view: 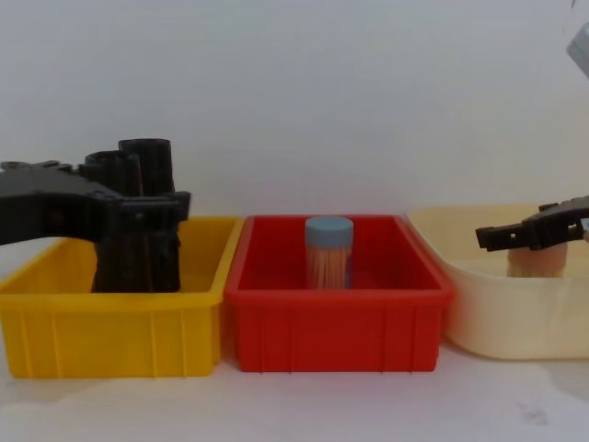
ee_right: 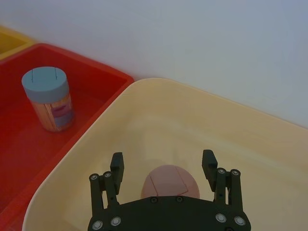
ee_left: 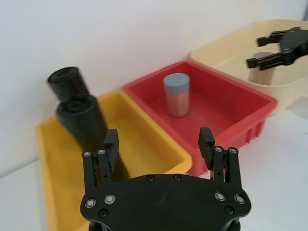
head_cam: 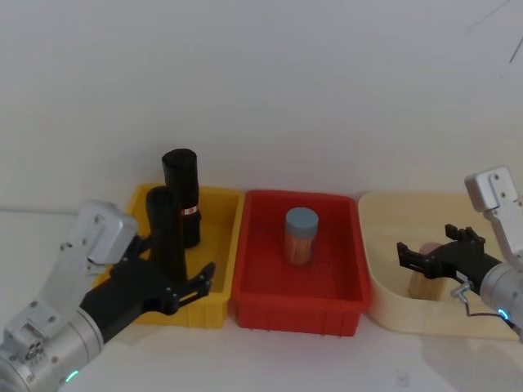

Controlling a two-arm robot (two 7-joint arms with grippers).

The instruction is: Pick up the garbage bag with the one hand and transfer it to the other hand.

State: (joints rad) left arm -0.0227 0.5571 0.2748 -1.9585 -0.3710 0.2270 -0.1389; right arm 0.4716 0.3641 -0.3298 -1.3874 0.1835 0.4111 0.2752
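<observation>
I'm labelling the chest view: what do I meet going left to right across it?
Yellow bin with the left gripper at its black rolls → red bin holding a blue-lidded jar → cream bin with the right gripper in it.

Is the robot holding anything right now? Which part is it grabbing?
Nothing is held yet. The left tool is open beside the garbage bag, and the right tool is open over a pink-lidded jar.

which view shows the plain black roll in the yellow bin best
Head view: the garbage bag stands apart, in front of the stickered roll. The left wrist view shows its top and side; in the chest view the left gripper crosses both rolls.
</observation>
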